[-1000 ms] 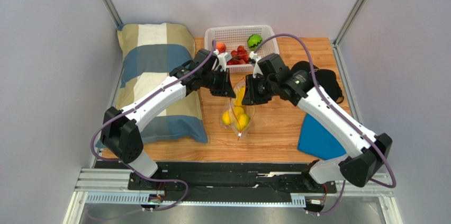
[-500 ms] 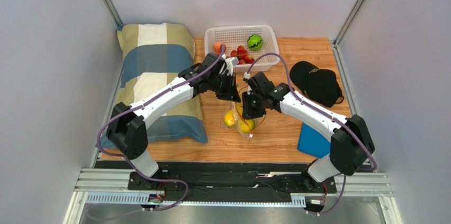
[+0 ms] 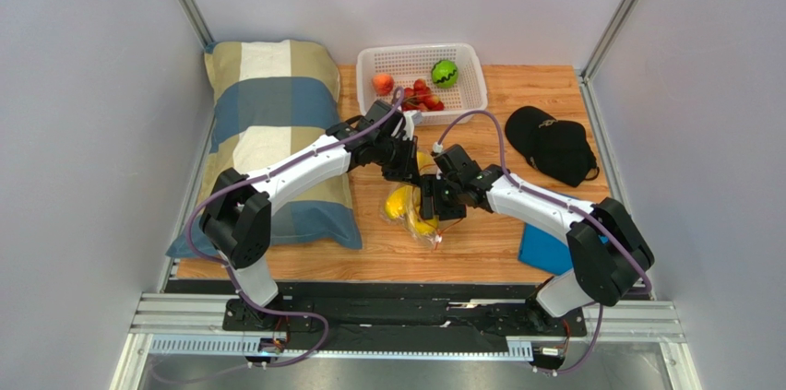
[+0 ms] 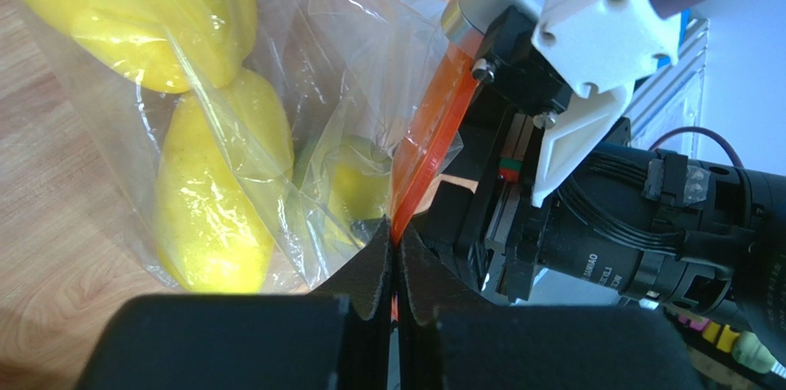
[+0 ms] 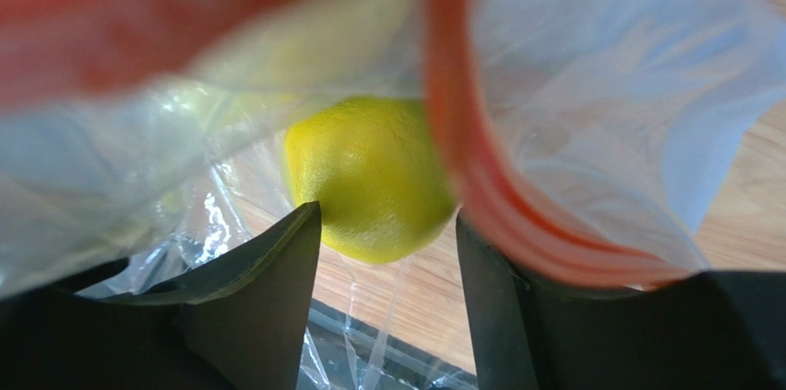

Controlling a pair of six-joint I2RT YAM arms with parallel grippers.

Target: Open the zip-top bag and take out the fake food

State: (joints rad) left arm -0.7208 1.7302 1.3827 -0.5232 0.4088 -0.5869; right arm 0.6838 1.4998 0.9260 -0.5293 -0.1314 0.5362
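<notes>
Here, your left gripper pinches orange strip of crinkly zip-top bag; right gripper parted; glossy yellow fake food inside.

1. The left arm stretches forward and inward toward the table's middle.
2. The left gripper is pinched tight, fingers meeting on the red-orange strip of the zip-top bag.
3. The right arm folds inward, its wrist facing the left one.
4. The right gripper has its fingers spread, a clear gap between them.

My left pincer and right pincer crowd the zip-top bag. The pillow walls my left, the basket stands behind, and open table lies nearer.
</notes>
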